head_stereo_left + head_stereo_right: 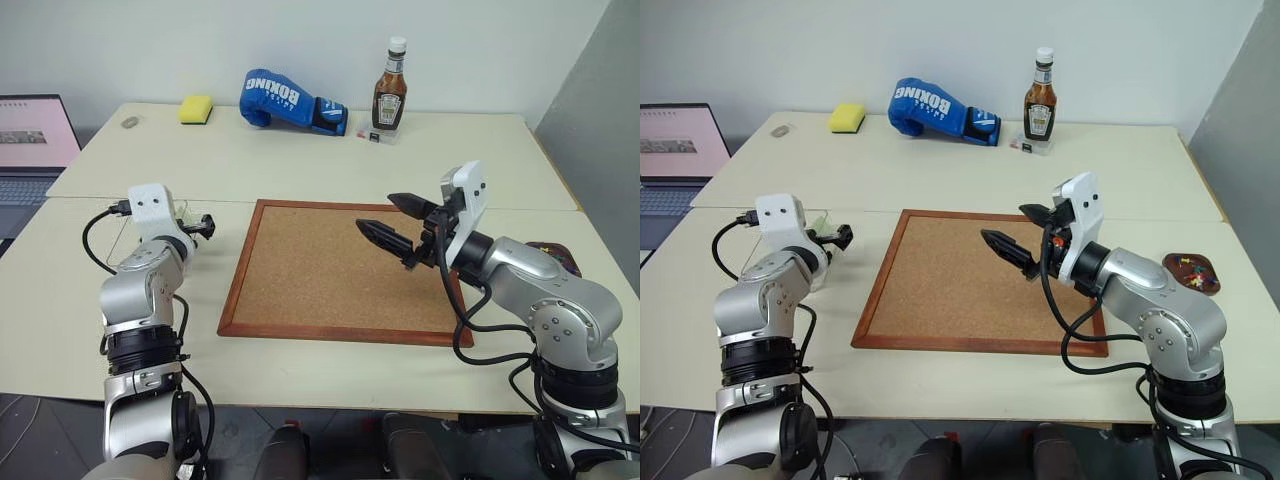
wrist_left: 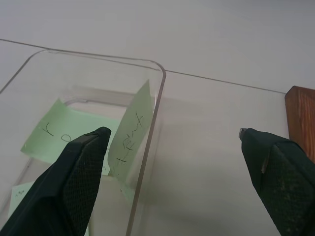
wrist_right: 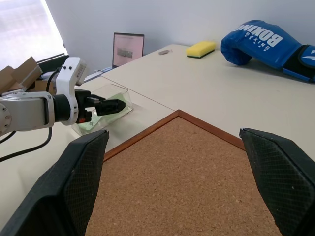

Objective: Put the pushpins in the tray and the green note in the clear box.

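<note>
The clear box [image 2: 160,93] sits on the table left of the corkboard and holds pale green notes. One green note [image 2: 132,129] stands on edge against the box's inner wall, and another [image 2: 51,135] lies flat on the floor of the box. My left gripper [image 2: 172,132] is open at the box's right wall, one finger [image 2: 74,172] over the box and the other over bare table. The dark brown tray [image 1: 1210,285] at the right holds several pushpins [image 1: 1188,266]. My right gripper [image 1: 375,211] hovers open and empty over the corkboard.
A wood-framed corkboard [image 1: 340,270] lies in the middle of the table. At the back are a blue boxing glove [image 1: 290,102], a yellow sponge [image 1: 196,109] and a sauce bottle [image 1: 390,90]. A laptop [image 1: 35,140] stands at the far left.
</note>
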